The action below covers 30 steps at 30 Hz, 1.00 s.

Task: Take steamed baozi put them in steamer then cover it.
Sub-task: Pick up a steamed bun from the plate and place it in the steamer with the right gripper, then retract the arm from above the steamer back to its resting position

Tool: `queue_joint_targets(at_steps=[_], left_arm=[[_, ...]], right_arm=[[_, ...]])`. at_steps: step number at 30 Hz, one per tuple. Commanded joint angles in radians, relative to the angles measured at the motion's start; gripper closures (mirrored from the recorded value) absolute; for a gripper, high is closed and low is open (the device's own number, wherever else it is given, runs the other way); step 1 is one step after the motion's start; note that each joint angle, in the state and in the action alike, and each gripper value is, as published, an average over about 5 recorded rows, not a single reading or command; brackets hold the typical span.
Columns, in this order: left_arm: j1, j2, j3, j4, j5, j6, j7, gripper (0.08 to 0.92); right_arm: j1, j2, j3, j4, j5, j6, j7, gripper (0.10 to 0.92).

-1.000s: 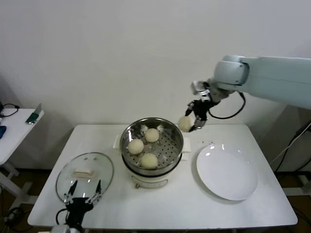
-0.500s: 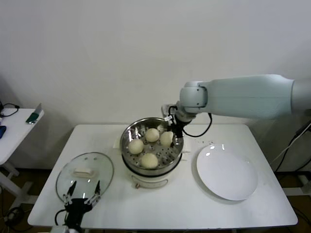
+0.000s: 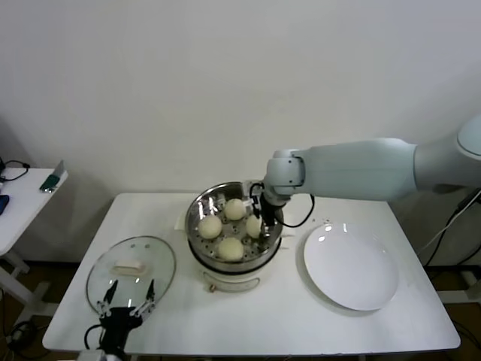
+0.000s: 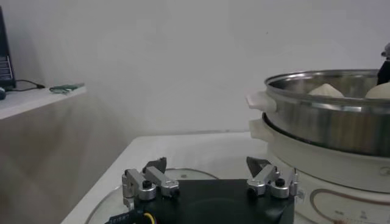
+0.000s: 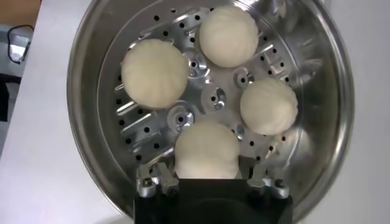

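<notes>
The steamer [image 3: 234, 259] stands mid-table, its steel pot open. Three baozi lie loose on its perforated tray [image 3: 210, 226] [image 3: 235, 208] [image 3: 231, 248]. My right gripper [image 3: 258, 223] reaches down into the pot's right side and is opening around the fourth baozi [image 3: 254, 225]. In the right wrist view this bun [image 5: 207, 149] sits between the fingers [image 5: 157, 176], low on the tray [image 5: 210, 96]. The cover [image 3: 131, 269], a glass lid with a white handle, lies flat at the front left. My left gripper [image 3: 129, 295] hangs open and empty at the lid's near edge; it also shows in the left wrist view [image 4: 209, 171].
A flat white plate [image 3: 351, 267] lies bare to the right of the steamer. A small side table [image 3: 26, 197] with dark items stands off to the left. The steamer's rim and handle [image 4: 268, 103] rise beside the left gripper.
My right gripper carried the fourth baozi from above the pot's right rim, over the rim and down into the steamer. The left arm has not moved.
</notes>
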Motion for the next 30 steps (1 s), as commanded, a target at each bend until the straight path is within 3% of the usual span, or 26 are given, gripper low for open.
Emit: queue_joint_targets(at_steps=[1, 6, 13, 16, 19, 22, 24, 30], left_arm=[[-0.002, -0.001, 0.0, 0.004, 0.004, -0.003, 0.0, 0.177], [0.0, 0.001, 0.0, -0.002, -0.004, 0.002, 0.0, 0.177], [0.001, 0.004, -0.002, -0.015, -0.02, 0.012, 0.0, 0.177], [0.004, 0.008, -0.003, -0.02, -0.027, 0.015, -0.002, 0.177], [0.007, 0.015, -0.002, -0.024, -0.031, 0.018, -0.003, 0.177], [0.009, 0.022, -0.002, -0.029, -0.036, 0.021, -0.004, 0.177], [0.005, 0.027, -0.002, -0.03, -0.042, 0.03, -0.01, 0.177], [-0.021, 0.042, 0.004, -0.024, -0.059, 0.079, -0.052, 0.177]], right_arm=[[-0.01, 0.013, -0.004, -0.009, -0.003, -0.002, -0.007, 0.267], [0.065, -0.032, 0.007, -0.015, -0.015, 0.09, -0.11, 0.208], [0.218, -0.211, 0.046, -0.035, 0.045, 0.239, -0.309, 0.203], [0.189, -0.328, 0.108, -0.007, 0.141, 0.225, -0.173, 0.202], [0.057, -0.476, 0.255, 0.02, 0.184, 0.231, 0.093, 0.203], [-0.196, -0.618, 0.527, 0.025, 0.185, 0.267, 0.386, 0.203], [-0.418, -0.7, 0.773, 0.034, 0.18, 0.289, 0.507, 0.203], [-1.193, -0.851, 1.564, 0.168, 0.075, 0.322, 0.503, 0.203]])
